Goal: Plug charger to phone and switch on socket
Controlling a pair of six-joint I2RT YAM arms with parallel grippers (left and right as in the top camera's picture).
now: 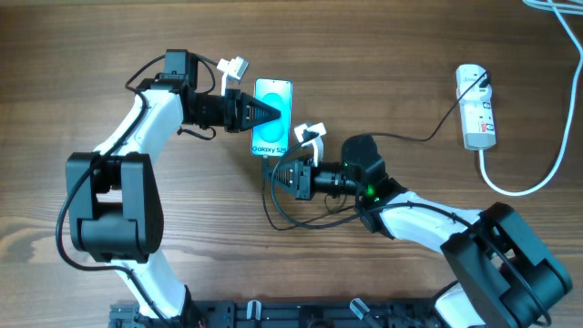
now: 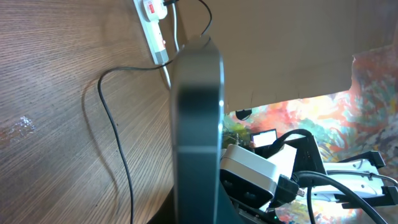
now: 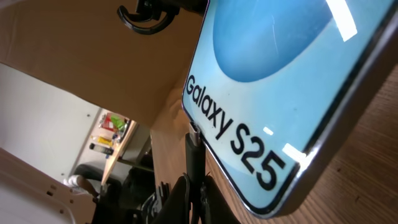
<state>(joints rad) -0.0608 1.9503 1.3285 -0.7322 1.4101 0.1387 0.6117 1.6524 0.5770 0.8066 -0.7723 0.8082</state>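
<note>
The phone (image 1: 272, 117) is held screen up above mid-table, its cyan screen lit, with "Galaxy S25" at the near end. My left gripper (image 1: 271, 116) comes in from the left and is shut on the phone; the left wrist view shows the phone's dark edge (image 2: 199, 124) rising from my jaws. My right gripper (image 1: 277, 173) is shut on the charger's small plug (image 3: 194, 149), whose tip meets the phone's (image 3: 280, 81) bottom edge. The thin black charger cable (image 1: 424, 137) runs to the white socket (image 1: 475, 107) at the right, also seen as the socket (image 2: 154, 28).
A thick white lead (image 1: 537, 178) curves from the socket toward the table's right edge. Slack charger cable loops on the wood (image 1: 278, 214) under my right wrist. My right arm's camera housing (image 2: 249, 174) sits close beside the phone.
</note>
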